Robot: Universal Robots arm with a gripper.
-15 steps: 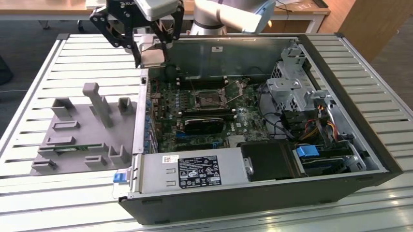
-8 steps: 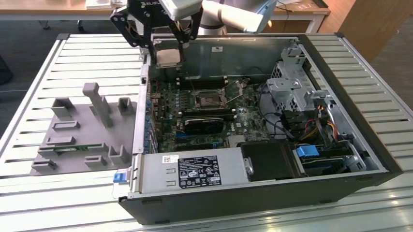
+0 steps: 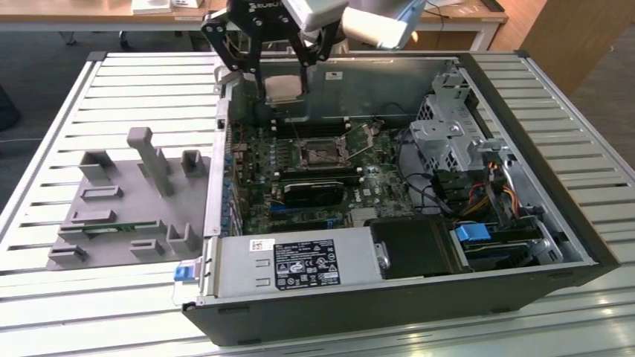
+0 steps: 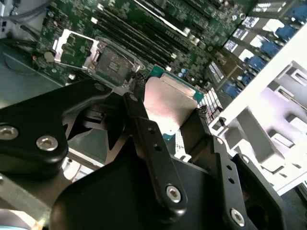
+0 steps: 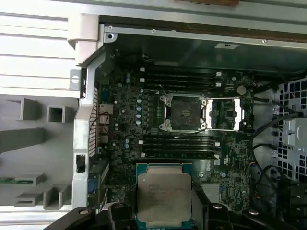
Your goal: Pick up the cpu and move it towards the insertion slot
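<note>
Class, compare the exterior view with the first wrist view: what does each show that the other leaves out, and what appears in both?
The exterior view alone takes in the whole computer case, its power supply and the slatted table.

The first wrist view alone looks straight down on the printed top of the cpu and into the open insertion slot.

Both show the gripper shut on the cpu, the insertion slot, the motherboard and the grey tray.
</note>
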